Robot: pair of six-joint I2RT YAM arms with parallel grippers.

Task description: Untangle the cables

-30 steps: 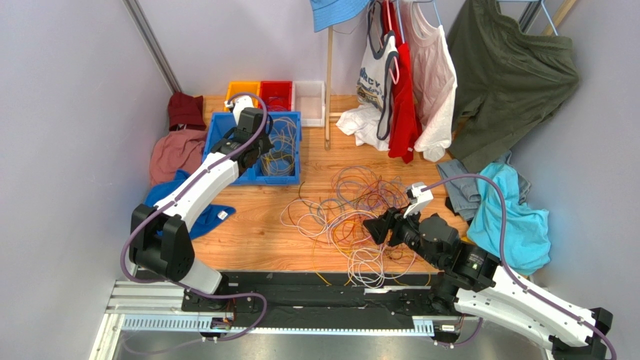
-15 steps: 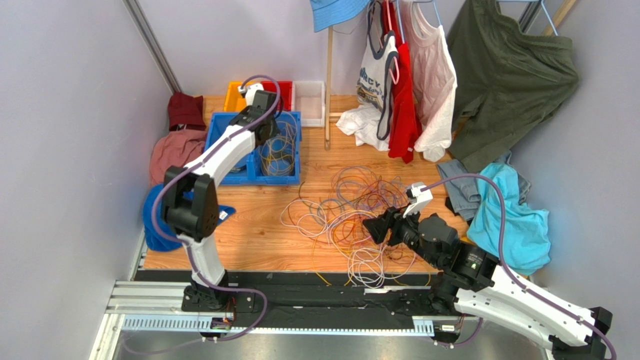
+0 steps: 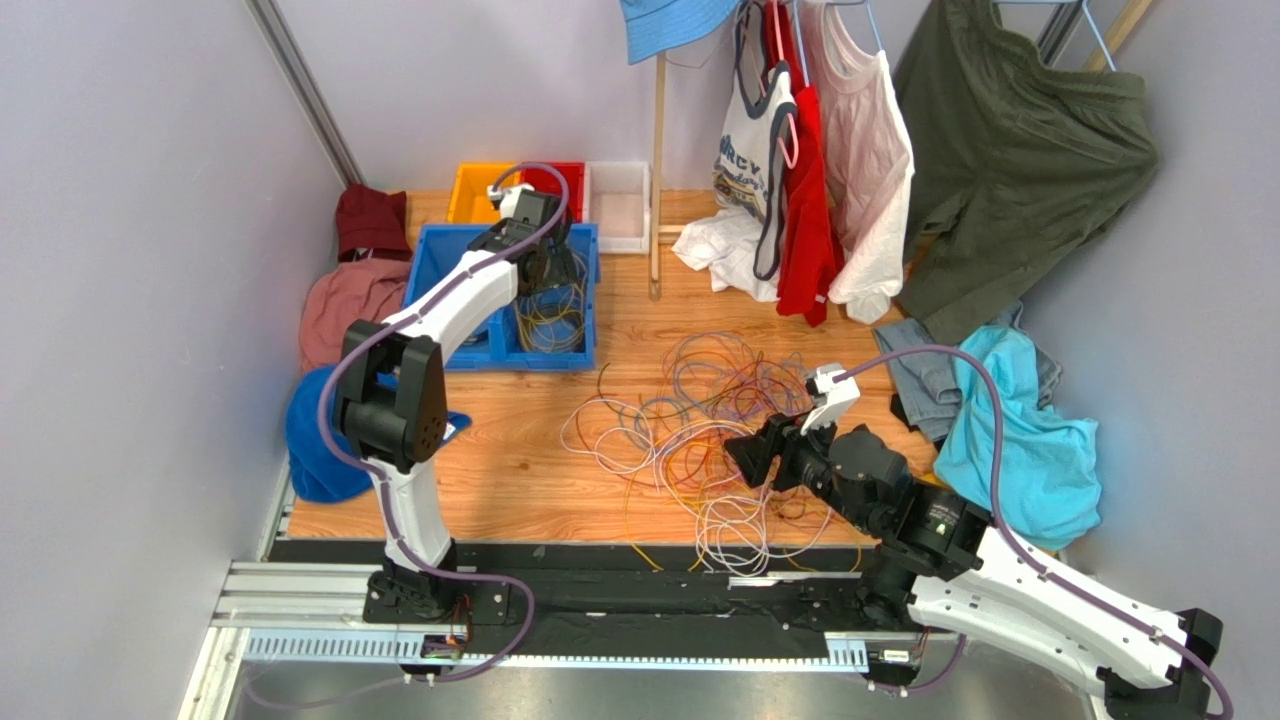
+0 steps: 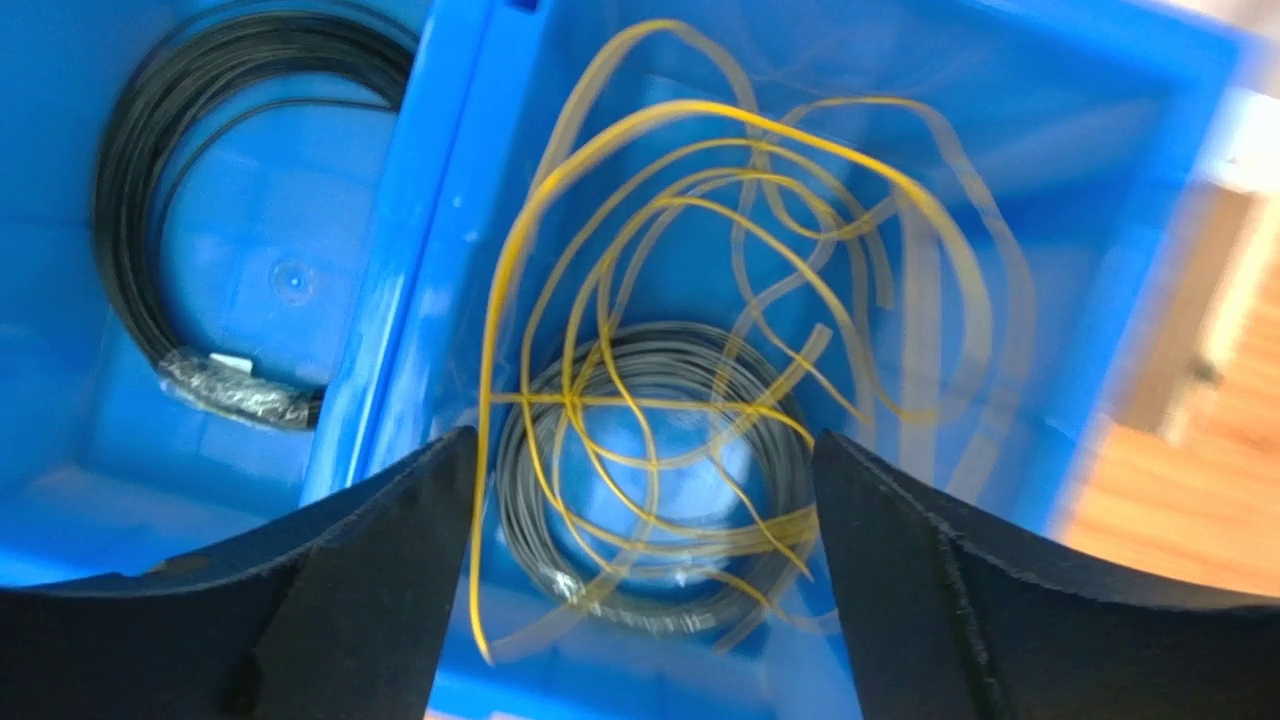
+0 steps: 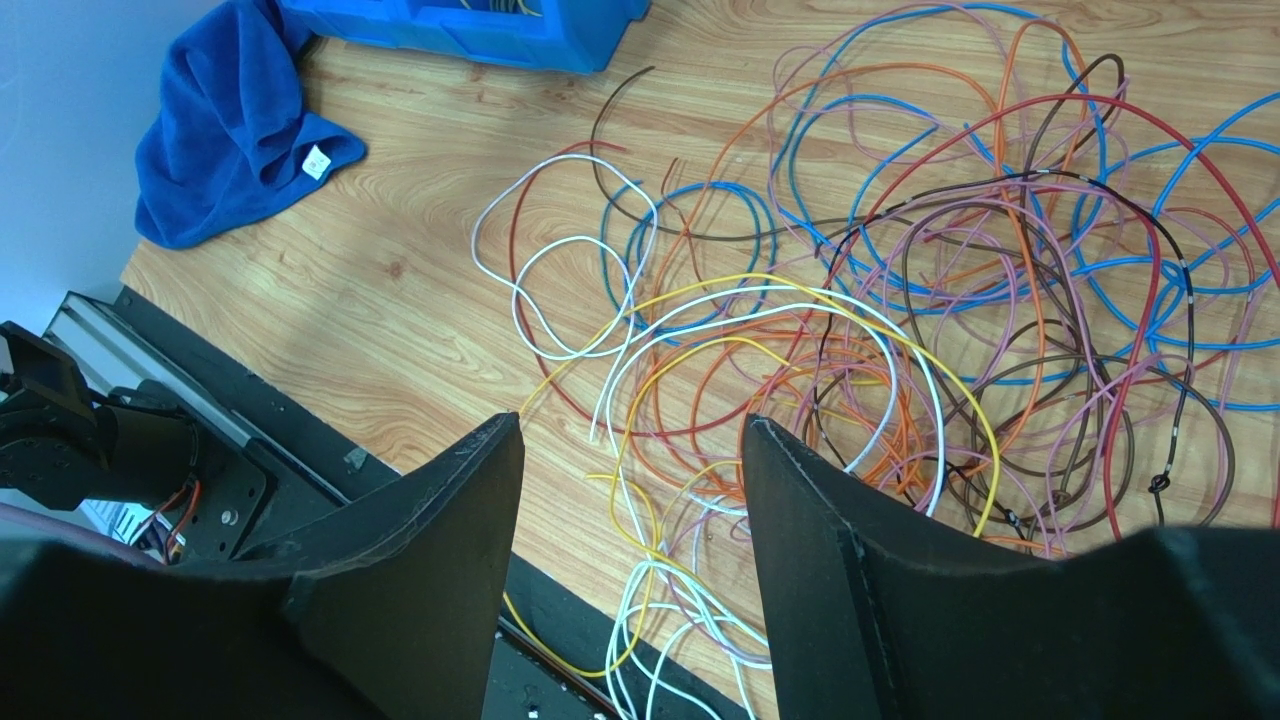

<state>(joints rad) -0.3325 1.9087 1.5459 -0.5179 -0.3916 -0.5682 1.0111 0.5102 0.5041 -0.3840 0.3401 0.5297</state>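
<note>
A tangle of cables (image 3: 706,413) in orange, red, white, purple, blue and brown lies on the wooden table. The right wrist view shows the same cables (image 5: 932,270) spread ahead. My right gripper (image 3: 756,453) hovers at the tangle's near edge. Its jaws (image 5: 631,423) are open, with only loose white and yellow strands on the table below them. My left gripper (image 3: 544,258) is over the blue bin (image 3: 436,258), open wide (image 4: 643,438). Beneath it a loose yellow cable (image 4: 721,195) lies on a grey coil (image 4: 529,503) in the bin's right compartment.
A black coil (image 4: 135,270) fills the bin's left compartment. Orange (image 3: 478,183) and white (image 3: 619,188) trays stand behind the bin. Clothes hang at the back from a rack with a wooden pole (image 3: 657,180). A blue cloth (image 3: 316,443) lies left, a teal garment (image 3: 1029,435) right.
My left arm came down over the bin's right compartment, and its jaws went from shut to open, leaving the yellow cable in the bin. The right arm barely moved.
</note>
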